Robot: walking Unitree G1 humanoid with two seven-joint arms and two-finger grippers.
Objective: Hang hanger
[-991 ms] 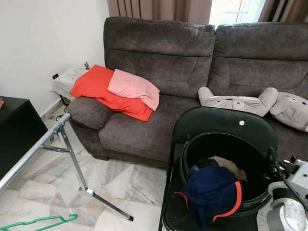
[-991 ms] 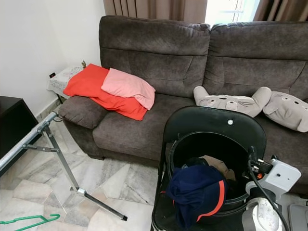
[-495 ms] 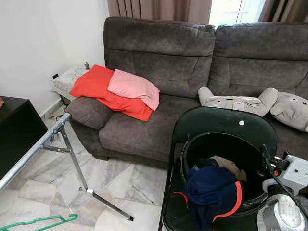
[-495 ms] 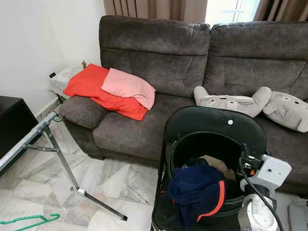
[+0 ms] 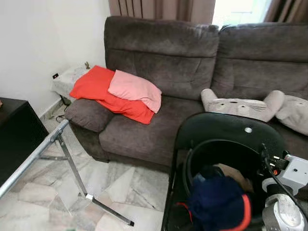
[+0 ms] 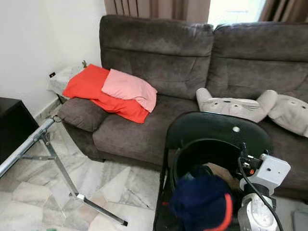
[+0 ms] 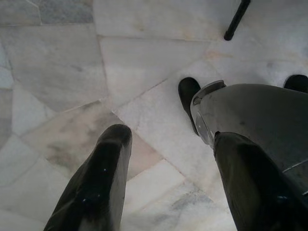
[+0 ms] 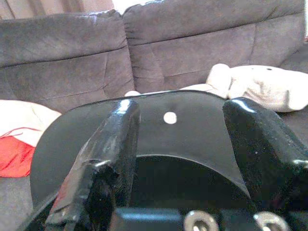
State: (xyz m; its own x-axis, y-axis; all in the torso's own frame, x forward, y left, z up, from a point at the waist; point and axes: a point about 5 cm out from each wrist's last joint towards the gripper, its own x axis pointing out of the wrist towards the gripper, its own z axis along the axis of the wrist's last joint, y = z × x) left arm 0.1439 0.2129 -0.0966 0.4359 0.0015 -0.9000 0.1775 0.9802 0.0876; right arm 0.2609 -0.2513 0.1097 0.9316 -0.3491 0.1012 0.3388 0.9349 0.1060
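We are facing a large dark grey sofa [image 5: 192, 82] that is stretching across the back of the room, with brown curtains [image 5: 159, 7] hanging behind it. Below it, a pale marble floor [image 5: 120, 183] is spreading out in irregular slabs. In front of the sofa's right half, a black chair [image 5: 226, 139] is holding a round black basket [image 5: 202, 163], and a navy garment with an orange trim [image 5: 219, 207] is lying in the basket. On the sofa's left arm, a red cushion [image 5: 94, 86] is lying with a pink cushion [image 5: 134, 89] resting on top of it. Two grey plush animals [image 5: 240, 106] are lying on the seat to the right. On the left, a metal rack [image 5: 53, 154] is slanting up from the floor, beside a black cabinet [image 5: 14, 134]. Our right arm [image 5: 286, 192] is rising at the lower right, just beside the basket. Our right gripper [image 8: 180, 144] is pointing at the chair back, its fingers standing apart with nothing between them. Our left gripper [image 7: 168, 163] is hanging over the floor, its fingers [image 7: 103, 173] spread wide and empty. We cannot make out the hanger anywhere around us.
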